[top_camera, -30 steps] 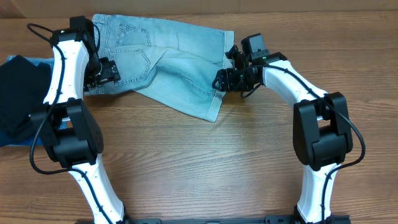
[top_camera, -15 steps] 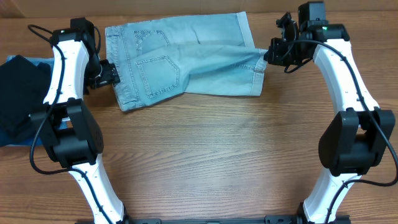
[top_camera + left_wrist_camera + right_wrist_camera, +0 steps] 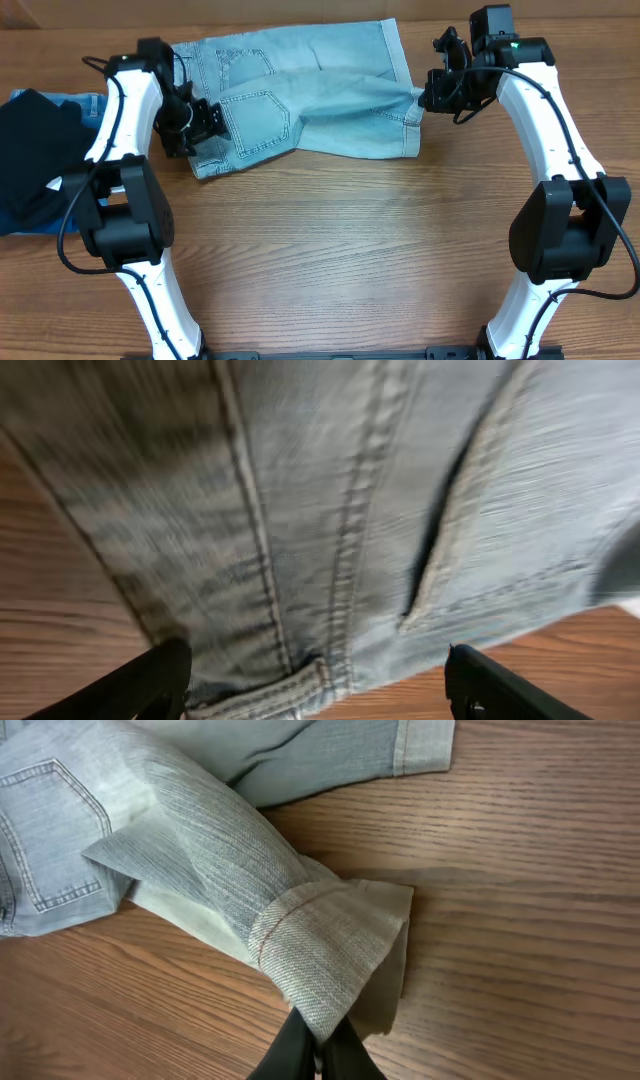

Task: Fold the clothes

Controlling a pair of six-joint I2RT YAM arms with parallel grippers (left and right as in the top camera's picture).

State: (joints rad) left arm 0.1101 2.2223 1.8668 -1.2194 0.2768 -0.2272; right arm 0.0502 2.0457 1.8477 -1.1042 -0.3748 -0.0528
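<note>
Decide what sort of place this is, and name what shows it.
Probably a robotics lab bench, not a home: a wood-grain table, a white-and-black left robot arm and its twin right arm mounted at its near edge, and pale-blue denim shorts laid out between them.

This looks like a robotics lab bench, not a home. Two white-and-black jointed machines, the left arm and the right arm, with black cabling looped along them, flank pale denim shorts spread on a plain wood-grain tabletop. Both arms rise from a black rail at the edge opposite the shorts. Left of the shorts lie a black garment and brighter blue denim, laid out like test pieces.
</note>
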